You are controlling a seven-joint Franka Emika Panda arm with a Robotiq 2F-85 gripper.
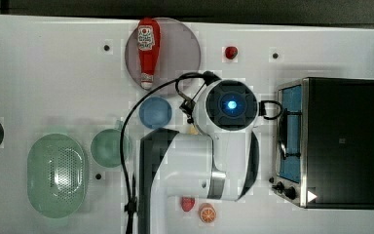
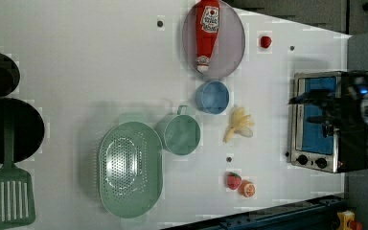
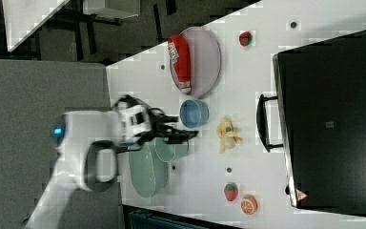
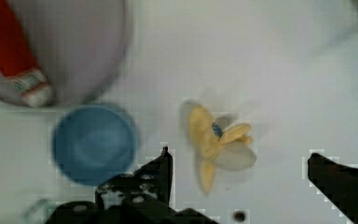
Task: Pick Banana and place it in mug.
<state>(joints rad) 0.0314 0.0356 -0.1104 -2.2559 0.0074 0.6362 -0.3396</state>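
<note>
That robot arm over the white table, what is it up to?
It is going for the banana, which lies on the table between the blue bowl and the toaster oven. The gripper hangs above the fruit with its jaws wide open, holding nothing. The green mug meant to receive the banana is empty.

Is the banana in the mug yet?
No. The banana lies on the table, apart from the mug, which looks empty.
</note>
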